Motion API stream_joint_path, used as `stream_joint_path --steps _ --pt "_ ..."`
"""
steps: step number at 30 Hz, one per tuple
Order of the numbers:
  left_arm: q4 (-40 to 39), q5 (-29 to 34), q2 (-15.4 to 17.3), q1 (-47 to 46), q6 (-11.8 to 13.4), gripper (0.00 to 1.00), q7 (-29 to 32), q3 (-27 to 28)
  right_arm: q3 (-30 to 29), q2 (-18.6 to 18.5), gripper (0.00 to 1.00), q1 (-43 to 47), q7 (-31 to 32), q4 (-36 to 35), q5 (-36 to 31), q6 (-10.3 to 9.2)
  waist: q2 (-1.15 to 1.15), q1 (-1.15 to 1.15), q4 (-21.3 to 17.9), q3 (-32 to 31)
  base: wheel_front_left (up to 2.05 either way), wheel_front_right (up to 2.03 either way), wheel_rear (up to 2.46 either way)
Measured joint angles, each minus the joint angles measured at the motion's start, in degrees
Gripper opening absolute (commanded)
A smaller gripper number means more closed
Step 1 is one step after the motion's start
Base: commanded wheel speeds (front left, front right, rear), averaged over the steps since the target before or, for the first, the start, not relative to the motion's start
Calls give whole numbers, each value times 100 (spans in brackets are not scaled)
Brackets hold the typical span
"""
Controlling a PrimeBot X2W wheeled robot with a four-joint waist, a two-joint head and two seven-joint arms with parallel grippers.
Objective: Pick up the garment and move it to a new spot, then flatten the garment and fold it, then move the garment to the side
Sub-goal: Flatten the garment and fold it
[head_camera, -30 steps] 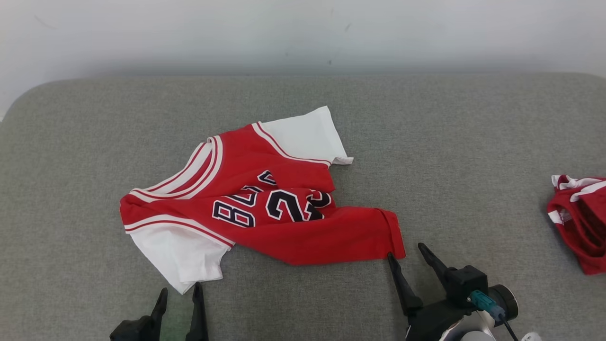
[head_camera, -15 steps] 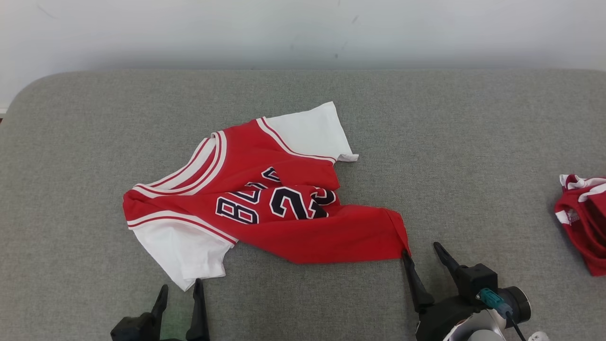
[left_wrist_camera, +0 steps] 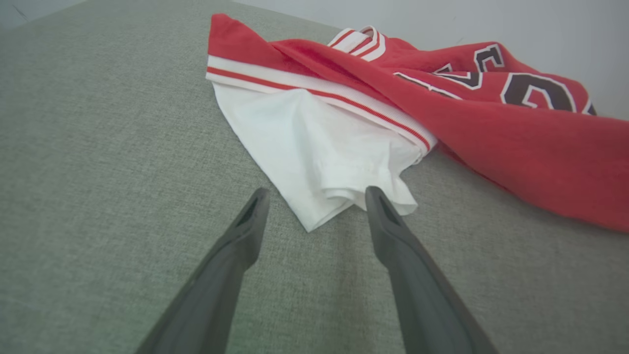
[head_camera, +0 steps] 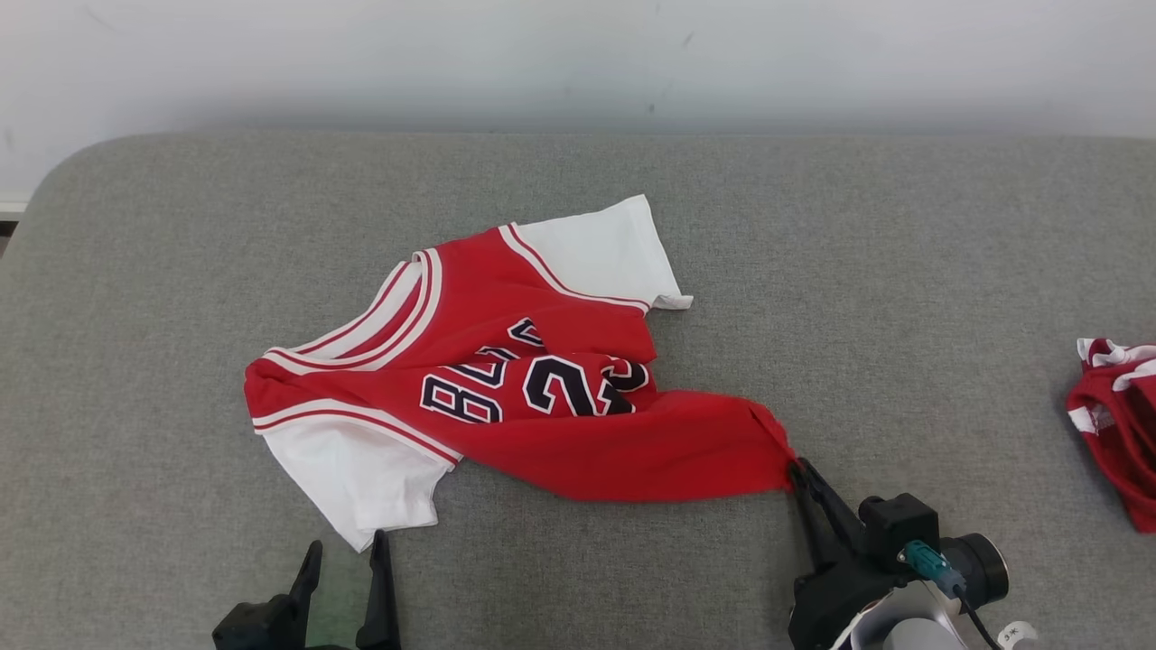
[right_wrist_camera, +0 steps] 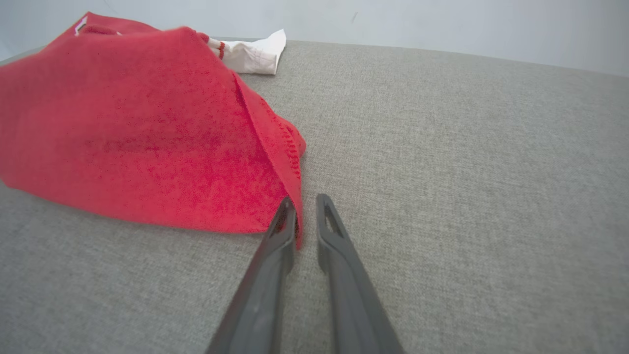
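The right tool (head_camera: 800, 469) had just drawn its two fingers together. A second earlier they stood apart on either side of the red hem corner (right_wrist_camera: 295, 223); now they pinched it. The left tool (head_camera: 347, 543) was unchanged, its fingers spread and straddling the tip of the white sleeve (left_wrist_camera: 319, 162) without gripping. The garment (head_camera: 506, 397) lay crumpled at mid-frame on the grey worktop (head_camera: 903, 271), not yet lifted. The first grasp for the pick-up looked made, and the sleeve side remained to be taken. The right wrist view showed a thin red edge between the fingers, where the head view gave just dark tips meeting cloth. The head view added another red garment (head_camera: 1115, 424) at the right edge.
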Motion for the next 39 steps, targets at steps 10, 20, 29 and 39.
stream_joint_path --steps 10,20,29,39 --pt "-29 35 1 139 -43 100 0 134 249 -57 0 262 0 -620 508 0 0 0 -136 -250 0 0 0" --pt "7 127 2 374 -101 100 0 310 1195 -430 0 299 0 -1564 2572 0 -1 -1 -418 -766 0 0 0" --pt "22 223 1 425 -158 100 0 380 1216 -712 0 -109 0 -1952 2924 0 0 -1 -570 -1032 0 0 0" --pt "230 166 1 410 -178 100 0 156 1101 -717 0 -118 0 -1538 2570 0 0 -1 -574 -917 0 0 0"
